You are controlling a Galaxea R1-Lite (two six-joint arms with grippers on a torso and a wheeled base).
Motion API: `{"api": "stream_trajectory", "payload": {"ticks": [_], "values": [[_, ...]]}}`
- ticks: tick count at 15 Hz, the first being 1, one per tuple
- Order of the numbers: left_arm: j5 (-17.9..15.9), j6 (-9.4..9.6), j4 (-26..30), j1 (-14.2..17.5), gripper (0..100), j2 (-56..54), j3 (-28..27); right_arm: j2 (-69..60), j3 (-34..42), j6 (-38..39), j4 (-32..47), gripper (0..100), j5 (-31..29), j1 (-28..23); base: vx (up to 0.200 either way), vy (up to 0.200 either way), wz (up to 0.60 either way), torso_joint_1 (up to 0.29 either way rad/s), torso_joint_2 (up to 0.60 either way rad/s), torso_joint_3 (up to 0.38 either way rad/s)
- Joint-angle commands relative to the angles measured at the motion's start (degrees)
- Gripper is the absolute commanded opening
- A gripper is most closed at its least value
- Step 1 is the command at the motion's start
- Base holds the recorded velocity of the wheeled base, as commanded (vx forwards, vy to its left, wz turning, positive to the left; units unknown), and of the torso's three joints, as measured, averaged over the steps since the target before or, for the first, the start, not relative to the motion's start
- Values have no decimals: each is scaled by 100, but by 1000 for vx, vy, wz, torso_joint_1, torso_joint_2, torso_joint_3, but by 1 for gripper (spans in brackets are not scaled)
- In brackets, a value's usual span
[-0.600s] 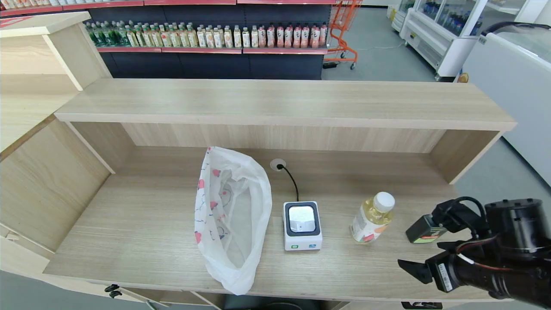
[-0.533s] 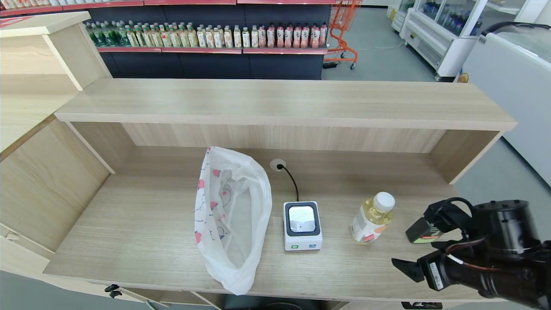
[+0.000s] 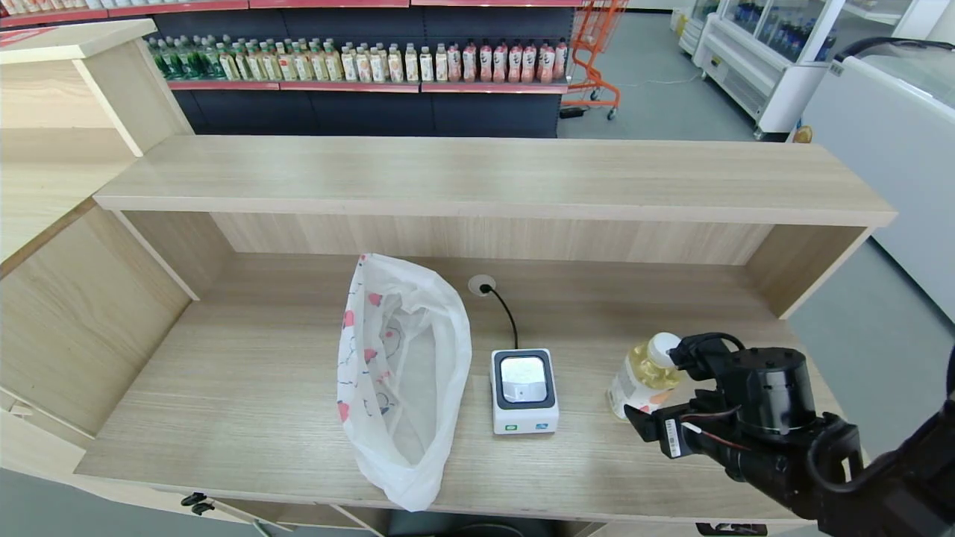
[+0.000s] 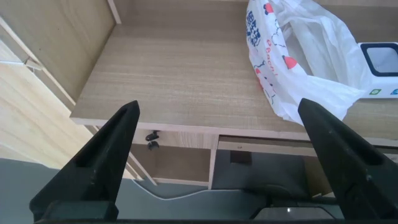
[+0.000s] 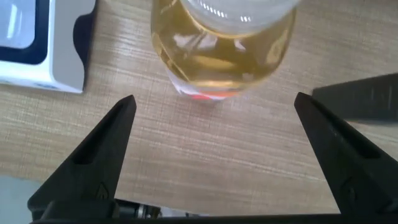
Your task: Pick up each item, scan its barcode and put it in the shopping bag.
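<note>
Where the right gripper (image 5: 214, 102) was observed, its fingers were found spread wide, with one bottle (image 5: 224, 43) standing ungrasped just ahead of the gap on the counter (image 3: 224, 388). The bottle was seen capped in white and filled with pale yellow liquid. One scanner (image 3: 524, 389) was noted beside it, and beyond that one shopping bag (image 3: 403, 373), lying slack with its mouth open. The left gripper (image 4: 219, 107) was likewise found spread, held off the counter's near edge by the bag.

Bright, even overhead light lies on my tabletop (image 3: 224, 388); shadows are soft and faint. The scanner (image 3: 524, 389) window glares white, the bottle (image 5: 224, 50) shows small highlights, and the head view bows at its edges.
</note>
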Motion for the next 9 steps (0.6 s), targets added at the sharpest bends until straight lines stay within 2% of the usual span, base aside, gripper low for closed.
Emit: {"api": "stream_trajectory", "payload": {"ticks": [1, 9], "values": [[2, 0, -1, 0, 100, -2, -4, 444, -72, -3, -171, 100, 6, 11, 0, 0, 0, 0, 0, 0], [2, 0, -1, 0, 100, -2, -4, 1481, -591, -346, -1489, 100, 59, 29, 0, 0, 0, 0, 0, 0]]}}
